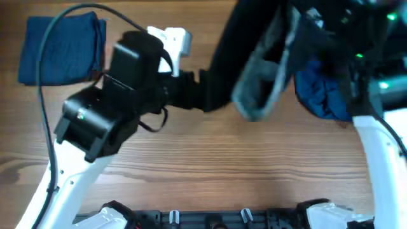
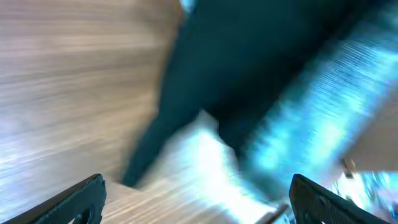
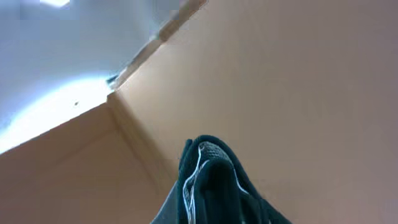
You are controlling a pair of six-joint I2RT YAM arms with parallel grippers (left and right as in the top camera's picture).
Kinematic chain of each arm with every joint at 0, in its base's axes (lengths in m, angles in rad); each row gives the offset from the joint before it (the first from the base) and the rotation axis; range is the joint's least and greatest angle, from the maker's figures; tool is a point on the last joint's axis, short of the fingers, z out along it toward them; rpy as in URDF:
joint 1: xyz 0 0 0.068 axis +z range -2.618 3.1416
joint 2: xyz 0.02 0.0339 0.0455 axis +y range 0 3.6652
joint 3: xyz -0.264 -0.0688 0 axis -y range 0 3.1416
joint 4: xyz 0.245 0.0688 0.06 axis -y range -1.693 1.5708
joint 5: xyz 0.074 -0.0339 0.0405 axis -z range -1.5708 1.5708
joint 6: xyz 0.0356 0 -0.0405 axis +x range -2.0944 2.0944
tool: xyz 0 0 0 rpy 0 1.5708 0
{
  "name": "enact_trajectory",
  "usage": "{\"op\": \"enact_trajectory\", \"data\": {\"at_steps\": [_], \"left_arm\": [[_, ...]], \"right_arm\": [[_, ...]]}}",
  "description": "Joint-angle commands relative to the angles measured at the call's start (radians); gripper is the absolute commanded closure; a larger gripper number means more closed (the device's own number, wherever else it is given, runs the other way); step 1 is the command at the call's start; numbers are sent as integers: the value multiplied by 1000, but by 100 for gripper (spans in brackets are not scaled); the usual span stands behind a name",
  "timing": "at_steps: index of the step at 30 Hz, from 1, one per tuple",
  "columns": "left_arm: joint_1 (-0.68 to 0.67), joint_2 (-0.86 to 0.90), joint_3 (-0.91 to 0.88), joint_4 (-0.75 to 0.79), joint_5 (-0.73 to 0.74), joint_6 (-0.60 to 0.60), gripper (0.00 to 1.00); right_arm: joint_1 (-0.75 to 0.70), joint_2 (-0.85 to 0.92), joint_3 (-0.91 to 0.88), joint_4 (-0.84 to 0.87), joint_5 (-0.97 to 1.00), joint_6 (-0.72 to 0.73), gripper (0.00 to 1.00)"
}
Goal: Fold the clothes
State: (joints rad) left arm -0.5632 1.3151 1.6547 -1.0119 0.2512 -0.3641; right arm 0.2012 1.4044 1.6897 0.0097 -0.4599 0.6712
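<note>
Overhead first: black shorts [image 1: 245, 57] hanging over the counter [image 1: 210, 165] toward the far right, grey lining [image 1: 261, 86] flopped outward. Pinched up top by the right hand [image 1: 304, 22], mostly a dark blur there. Left hand [image 1: 194, 89] right at the shorts' left edge; can't tell if touching. Folded dark blue piece [image 1: 60, 48] lying flat at the far left corner, well apart from the rest. Royal-blue heap [image 1: 321, 95] over on the right, just beside the shorts.

Left wrist next, super blurry: fingertips [image 2: 81, 199] spread wide with nothing between them, so open. Black shorts straight ahead, slanting up to the far right, bare wood on the left.

Right wrist: aimed upward at a beige wall [image 3: 298, 74], with just a bunch of black fabric and pale stitching at the near edge. Clamped tight on it.
</note>
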Motion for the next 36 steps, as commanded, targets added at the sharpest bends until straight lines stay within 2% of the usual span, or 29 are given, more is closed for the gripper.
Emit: {"op": "enact_trajectory", "data": {"at_steps": [1,5,10,15,17,19,22,26,28,29,33,36], "left_arm": [[-98,-14,12,-26,-23,-2,5],[-160,-6,12,-53,-94,-10,4],[-168,53,12,-58,-169,-11,0],[-163,154,12,-51,-312,-151,0],[-150,201,12,-28,-311,-231,0],[-140,264,12,33,-229,-312,0],[-145,335,12,141,-92,-331,0],[-152,459,12,216,-77,-416,3],[-146,508,12,225,-76,-441,10],[-145,533,12,229,-79,-453,17],[-145,570,12,230,-80,-455,94],[-138,545,12,214,-108,-455,96]], "right_arm": [[41,47,31,24,273,117,96],[45,77,31,25,294,118,96],[45,77,31,26,256,114,96],[44,77,31,-14,238,110,96],[45,77,31,-19,239,85,96],[44,77,31,-26,257,81,96],[44,77,31,-26,261,60,96],[44,76,31,-30,261,43,96],[44,75,31,-35,266,33,96],[43,75,31,-39,270,27,96],[40,75,31,-59,308,3,96],[39,75,31,-73,318,-18,96]]}}
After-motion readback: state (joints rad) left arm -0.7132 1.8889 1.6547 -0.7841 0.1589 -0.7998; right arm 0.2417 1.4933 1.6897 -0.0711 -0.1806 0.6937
